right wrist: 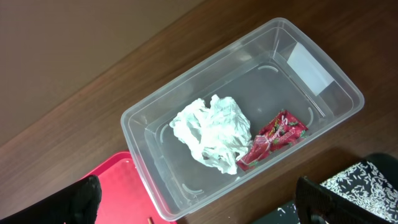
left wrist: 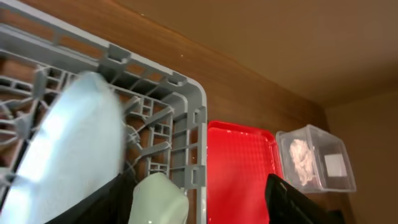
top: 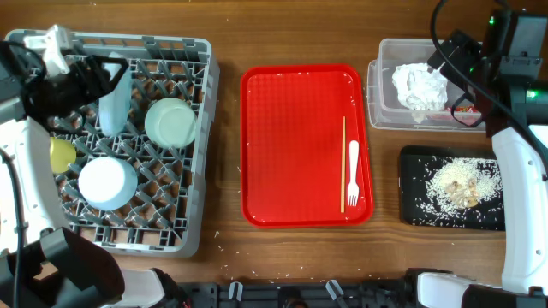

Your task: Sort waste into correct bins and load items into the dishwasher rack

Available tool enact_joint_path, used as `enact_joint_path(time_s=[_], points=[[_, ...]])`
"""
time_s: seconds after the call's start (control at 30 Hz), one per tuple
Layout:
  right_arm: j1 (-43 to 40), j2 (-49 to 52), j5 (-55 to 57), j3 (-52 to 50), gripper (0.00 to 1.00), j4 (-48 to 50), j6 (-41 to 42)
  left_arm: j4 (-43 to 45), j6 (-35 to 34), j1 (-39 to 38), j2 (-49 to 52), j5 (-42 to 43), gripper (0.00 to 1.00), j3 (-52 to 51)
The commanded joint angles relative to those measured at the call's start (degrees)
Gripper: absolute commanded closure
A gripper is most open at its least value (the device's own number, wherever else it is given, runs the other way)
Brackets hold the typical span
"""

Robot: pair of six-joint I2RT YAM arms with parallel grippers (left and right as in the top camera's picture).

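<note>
Pale blue plate (top: 114,107) stands on edge, propped by pegs of the dishwasher rack (top: 204,128), so my left jaws gape empty beside it; right jaws hang wide above the clear tub (right wrist: 273,81).

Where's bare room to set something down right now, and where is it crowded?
Freest: the red tray, left and middle; the stick and fork hug its right edge. A bare wood strip runs between the rack and red tray. Crowded: the rack's left and centre, with plate, bowls and cup; narrow gaps beside the clear tub and black tray.
</note>
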Motion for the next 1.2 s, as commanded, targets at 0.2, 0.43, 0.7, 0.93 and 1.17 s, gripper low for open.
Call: enact_joint_path(time_s=[0.2, 0.43, 0.7, 0.93, 1.17], points=[[-0.09, 0.15, 0.76, 0.33, 0.0, 0.13, -0.31, -2.21, -9.07, 4.22, -16.76, 1.4, 0.0, 0.09], [-0.09, 0.15, 0.76, 0.33, 0.0, 0.13, -0.31, -13.57, -17.05, -7.63, -24.63, 1.31, 0.0, 0.07], [-0.09, 0.15, 0.76, 0.33, 0.0, 0.13, -0.31, -16.44, -26.34, -14.64, -24.76, -32.33, 0.0, 0.07], [-0.09, 0.15, -2.25, 0.33, 0.0, 1.92, 7.19, -22.14, -30.38, 8.92, -27.39, -32.09, 0.0, 0.07], [6.67, 1.2, -36.81, -1.16, 0.14, -4.83, -2.47, -25.33, -30.38, 11.8, -25.83, -32.09, 0.0, 0.07]])
